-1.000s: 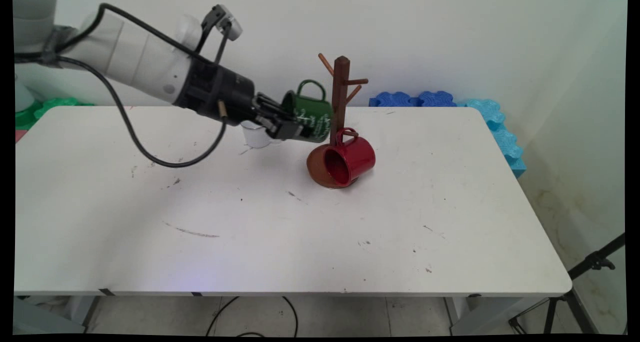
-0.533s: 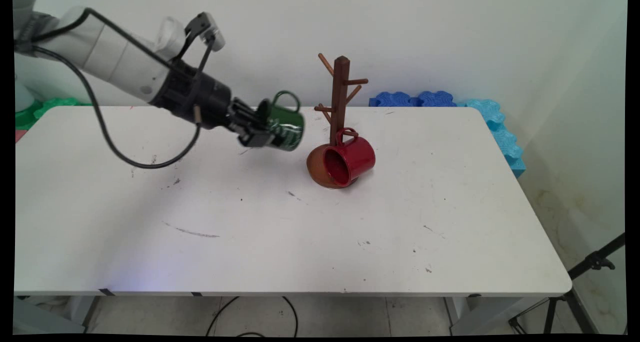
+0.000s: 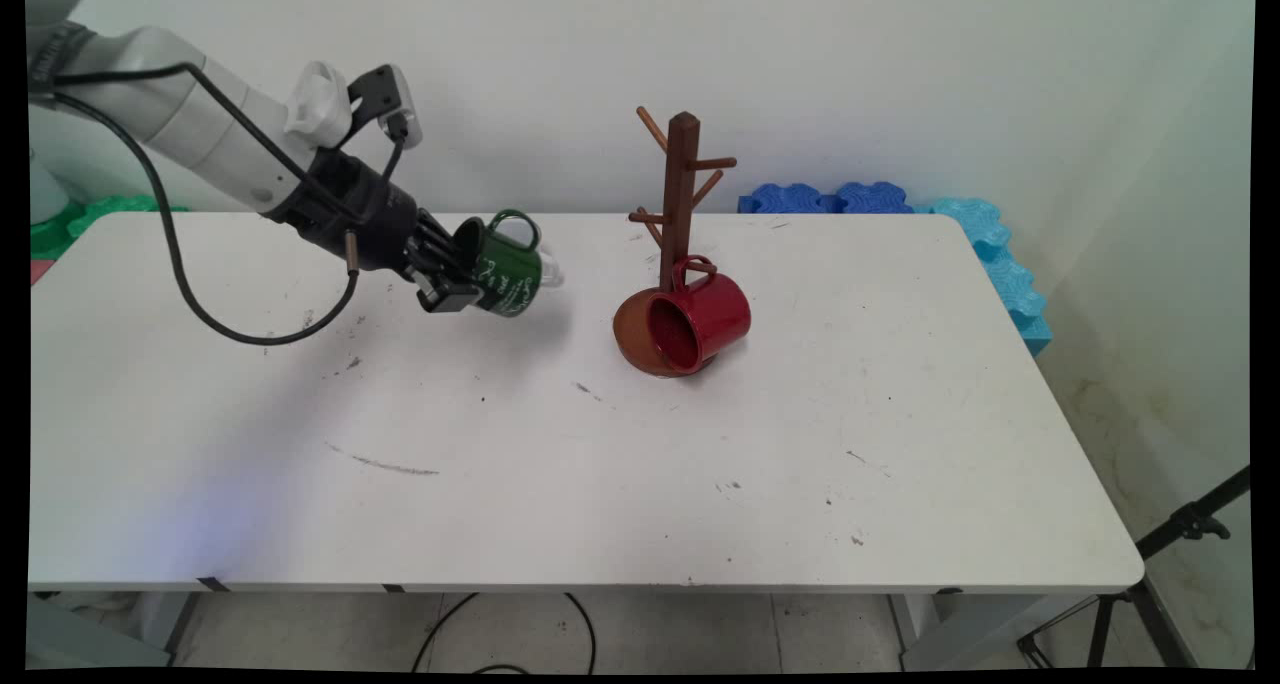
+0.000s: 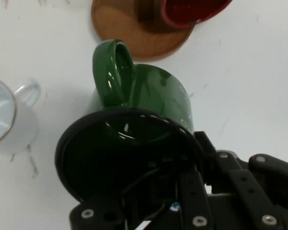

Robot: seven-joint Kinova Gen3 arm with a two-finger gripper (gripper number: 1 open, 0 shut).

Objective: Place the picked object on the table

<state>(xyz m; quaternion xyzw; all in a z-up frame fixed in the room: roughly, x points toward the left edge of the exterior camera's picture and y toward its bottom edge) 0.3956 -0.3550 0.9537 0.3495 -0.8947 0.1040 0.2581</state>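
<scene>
My gripper is shut on the rim of a green mug with white lettering, held tilted above the table's back left-centre, handle upward. A brown wooden mug tree stands to its right on a round base. From a low peg of the tree hangs a red mug by its handle, with the mouth toward the camera. A white mug stands on the table close behind the green mug; in the main view only a sliver of the white mug shows.
Blue foam blocks lie along the table's back right edge and green ones at the back left. A black cable hangs from the arm over the table. A tripod leg stands right of the table.
The arm has drawn back to the left with the green mug, away from the mug tree and lower toward the table. The red mug and tree have not moved.
</scene>
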